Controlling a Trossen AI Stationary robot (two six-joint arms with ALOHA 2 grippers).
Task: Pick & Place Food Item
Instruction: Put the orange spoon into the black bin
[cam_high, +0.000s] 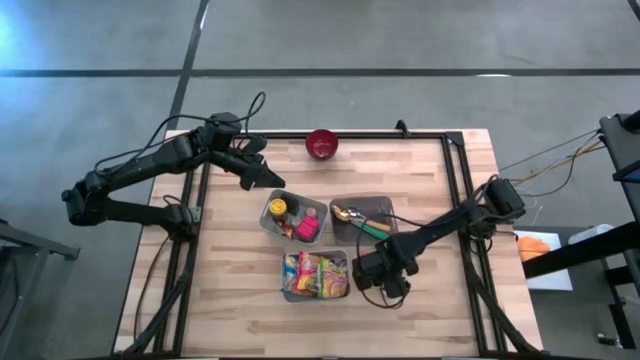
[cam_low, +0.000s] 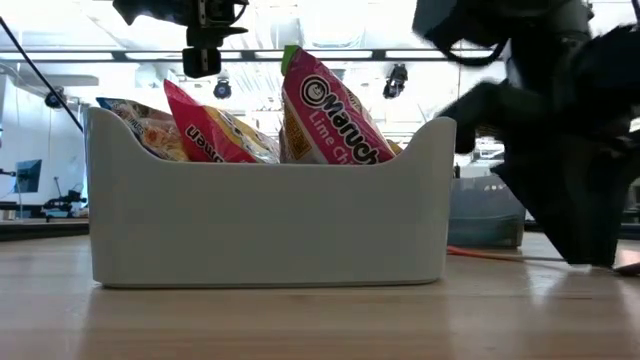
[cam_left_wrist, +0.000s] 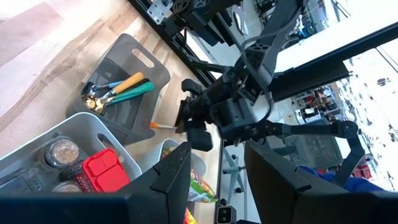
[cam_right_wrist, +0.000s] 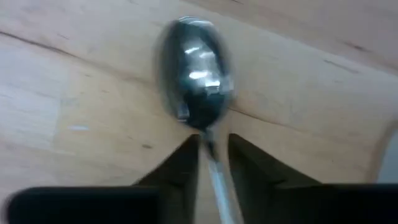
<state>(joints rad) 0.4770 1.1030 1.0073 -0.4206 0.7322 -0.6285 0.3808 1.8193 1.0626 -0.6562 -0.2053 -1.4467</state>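
A metal spoon (cam_right_wrist: 193, 68) shows over the bare wood, its bowl pointing away from my right gripper (cam_right_wrist: 213, 146), whose two fingers stand close on either side of its thin handle. In the high view my right gripper (cam_high: 385, 283) is just right of the white bin of noodle packets (cam_high: 315, 276). My left gripper (cam_left_wrist: 214, 168) hovers open and holds nothing, above the table's far left (cam_high: 262, 178), aimed at the bins. My right gripper is closing on the spoon's handle (cam_right_wrist: 210, 149) between its two fingers, just behind the bowl. The fingers come steeply from above and lie along the handle. The spoon rests on the table.
A grey bin of jars and a red box (cam_high: 293, 217) and a dark tray of utensils (cam_high: 362, 215) stand mid-table. A red bowl (cam_high: 322, 144) sits at the far edge. A thin orange piece (cam_left_wrist: 160, 126) lies beside my right gripper. Bare wood lies to the left.
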